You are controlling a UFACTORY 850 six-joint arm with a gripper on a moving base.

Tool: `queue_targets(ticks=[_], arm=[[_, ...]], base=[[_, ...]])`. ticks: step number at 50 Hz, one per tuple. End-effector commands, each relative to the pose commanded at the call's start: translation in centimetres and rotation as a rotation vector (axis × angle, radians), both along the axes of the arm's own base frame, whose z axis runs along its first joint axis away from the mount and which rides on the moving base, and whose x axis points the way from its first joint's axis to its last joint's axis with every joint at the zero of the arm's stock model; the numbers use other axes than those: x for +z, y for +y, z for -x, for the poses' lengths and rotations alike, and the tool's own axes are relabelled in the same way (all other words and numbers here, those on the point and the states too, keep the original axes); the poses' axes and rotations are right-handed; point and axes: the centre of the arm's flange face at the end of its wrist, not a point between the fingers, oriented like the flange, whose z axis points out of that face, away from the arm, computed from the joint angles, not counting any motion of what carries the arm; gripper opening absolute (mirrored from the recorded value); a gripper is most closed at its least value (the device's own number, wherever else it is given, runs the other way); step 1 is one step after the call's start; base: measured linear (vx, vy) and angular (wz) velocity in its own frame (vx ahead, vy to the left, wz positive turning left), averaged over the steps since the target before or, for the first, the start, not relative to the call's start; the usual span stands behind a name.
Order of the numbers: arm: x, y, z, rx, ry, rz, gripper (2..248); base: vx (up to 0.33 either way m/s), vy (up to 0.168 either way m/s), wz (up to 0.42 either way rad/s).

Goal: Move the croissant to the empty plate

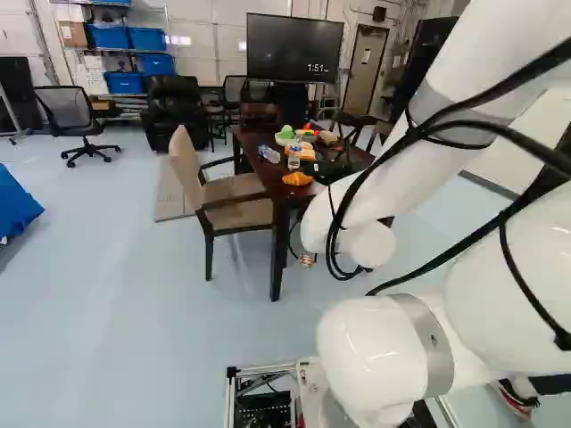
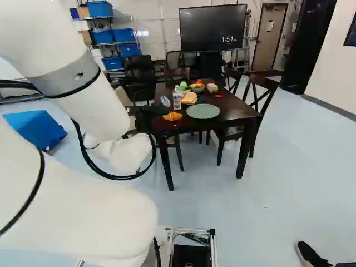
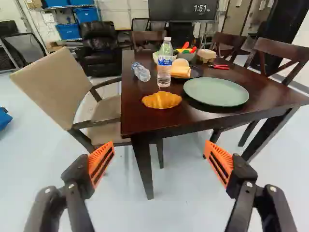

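The croissant (image 3: 161, 100) lies just beside the plate (image 3: 216, 92) on the table (image 3: 188, 117), while the gripper (image 1: 330, 169), fingers spread wide and released, hangs well apart from that plate.

The thick, glossy white tubular arm (image 1: 384, 160) has rounded housings at its joints. A smooth grey metallic band (image 2: 69, 77) rings the tube at 10 o'clock in the right base view. Flexible black cables (image 1: 535, 62) run externally; a black tie (image 1: 562, 340) secures them at 4 o'clock in the left base view. Silver metal framing (image 2: 194, 231) lies at 6 o'clock in the right base view. Black jointed fingers (image 3: 77, 179) carry round screw heads (image 3: 249, 184) and ribbed, slotted orange pads (image 3: 100, 163).
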Motion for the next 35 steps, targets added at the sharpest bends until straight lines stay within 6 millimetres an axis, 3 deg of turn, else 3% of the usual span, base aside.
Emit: queue_targets(ticks=[35], arm=[[0.0,0.0,0.0,0.0,0.0,0.0,247]], base=[[0.113,-0.001,-0.014]])
